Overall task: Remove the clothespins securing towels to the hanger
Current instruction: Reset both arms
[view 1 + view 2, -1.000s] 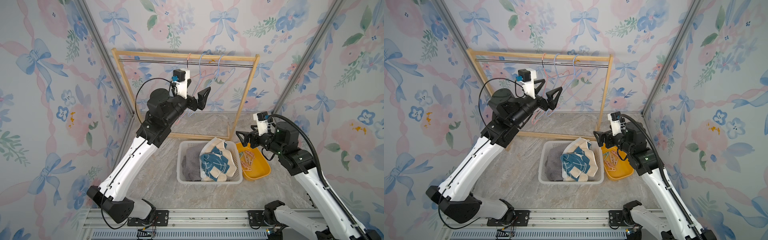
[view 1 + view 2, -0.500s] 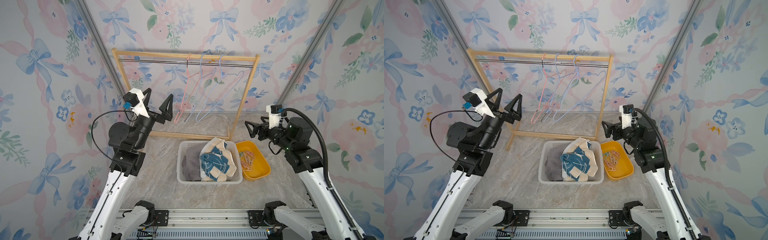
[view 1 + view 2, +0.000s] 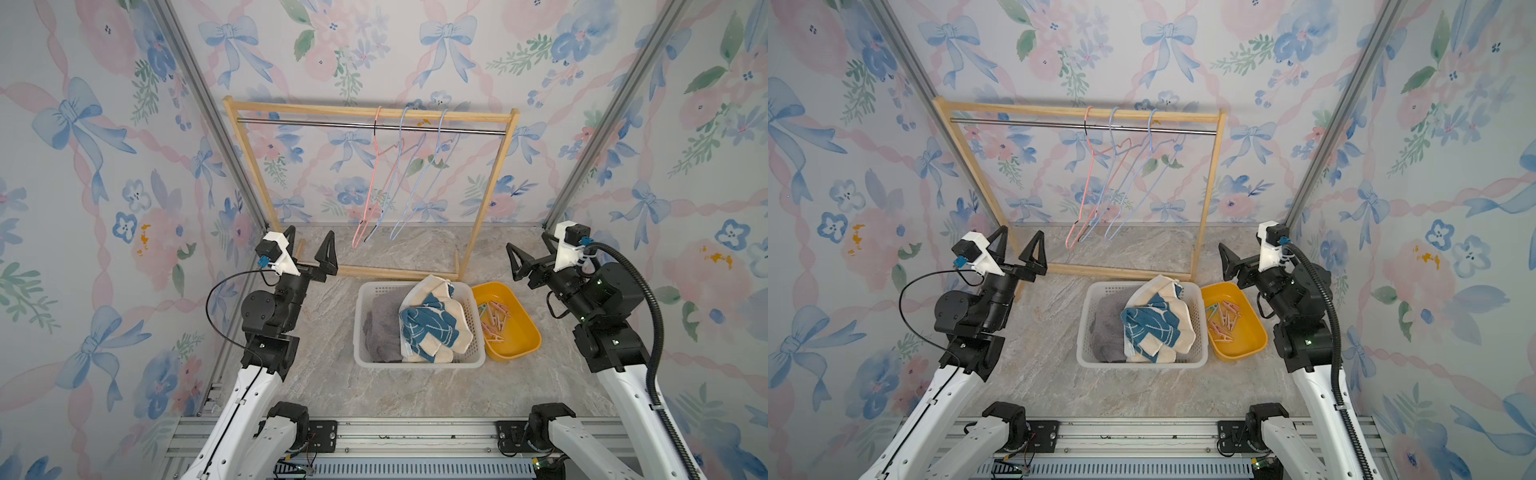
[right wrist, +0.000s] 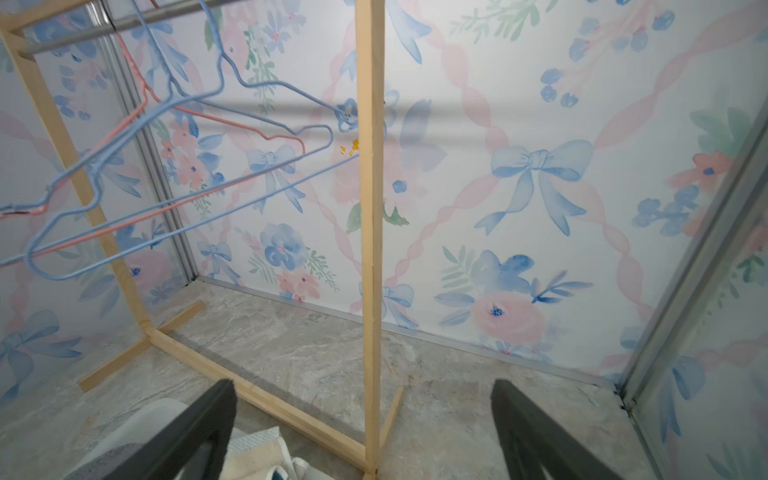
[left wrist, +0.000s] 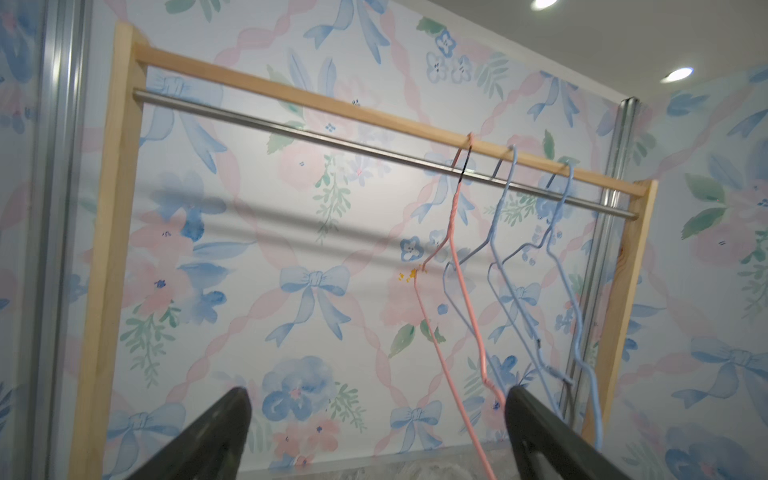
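Observation:
Several pink clothespins [image 3: 495, 318] [image 3: 1224, 319] and a green one lie in a yellow tray [image 3: 524, 332]. A grey towel [image 3: 382, 324] and a dark blue and cream towel [image 3: 432, 329] [image 3: 1152, 324] sit bunched in a white basket [image 3: 360, 332]. A pink hanger [image 3: 376, 166] [image 5: 455, 232] and two blue hangers [image 3: 409, 183] [image 4: 232, 70] hang bare on the rack's rail. My left gripper [image 3: 311, 232] [image 3: 1022, 231] [image 5: 376, 390] is open and empty, left of the basket. My right gripper [image 3: 527, 242] [image 3: 1239, 249] [image 4: 362, 382] is open and empty, right of the tray.
The wooden rack [image 3: 365, 112] [image 3: 1075, 111] stands at the back, its base bar just behind the basket. Floral walls with metal corner posts [image 3: 216, 137] close in both sides. A metal rail [image 3: 374, 432] runs along the front.
My left arm has drawn back from the hangers and dropped to the left side. My right gripper has lifted away from the tray toward the right wall. Both stay open.

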`<state>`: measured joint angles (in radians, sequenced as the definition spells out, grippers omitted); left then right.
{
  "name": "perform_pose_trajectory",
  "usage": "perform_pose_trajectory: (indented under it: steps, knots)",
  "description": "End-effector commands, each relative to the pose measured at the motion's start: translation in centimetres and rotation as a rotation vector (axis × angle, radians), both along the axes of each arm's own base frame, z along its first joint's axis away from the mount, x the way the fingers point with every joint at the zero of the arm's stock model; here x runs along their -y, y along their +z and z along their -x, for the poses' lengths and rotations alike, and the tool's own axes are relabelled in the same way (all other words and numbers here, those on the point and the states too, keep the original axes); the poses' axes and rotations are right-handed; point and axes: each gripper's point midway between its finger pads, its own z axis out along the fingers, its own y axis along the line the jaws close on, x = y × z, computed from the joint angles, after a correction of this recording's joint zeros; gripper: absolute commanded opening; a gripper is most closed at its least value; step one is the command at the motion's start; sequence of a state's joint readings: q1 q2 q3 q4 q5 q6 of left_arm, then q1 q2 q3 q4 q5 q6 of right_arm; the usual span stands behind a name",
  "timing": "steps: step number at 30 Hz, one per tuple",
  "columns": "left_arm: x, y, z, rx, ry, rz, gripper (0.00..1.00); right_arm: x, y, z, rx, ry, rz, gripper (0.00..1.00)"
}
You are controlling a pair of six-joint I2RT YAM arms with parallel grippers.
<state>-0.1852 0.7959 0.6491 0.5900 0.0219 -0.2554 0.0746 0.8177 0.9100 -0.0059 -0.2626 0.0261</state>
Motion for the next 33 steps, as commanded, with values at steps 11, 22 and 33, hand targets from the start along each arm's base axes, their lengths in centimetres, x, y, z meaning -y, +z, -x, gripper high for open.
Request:
perform_pose_trajectory:
  steps: [11,22,33]
  knots:
    - [-3.2,-13.7,-6.3,-0.275,0.270,-0.131,0.98,6.2,-9.6,-2.4,-0.036,-0.230,-0.052,0.98]
    - [-5.3,-24.1,-8.4,-0.480,0.346,-0.159,0.98,9.1,-17.4,-3.3,-0.081,-0.334,-0.041,0.98]
    - [-5.9,-23.2,-7.3,-0.396,0.338,-0.178,0.98,9.1,-21.0,-4.0,-0.104,-0.307,-0.082,0.98]
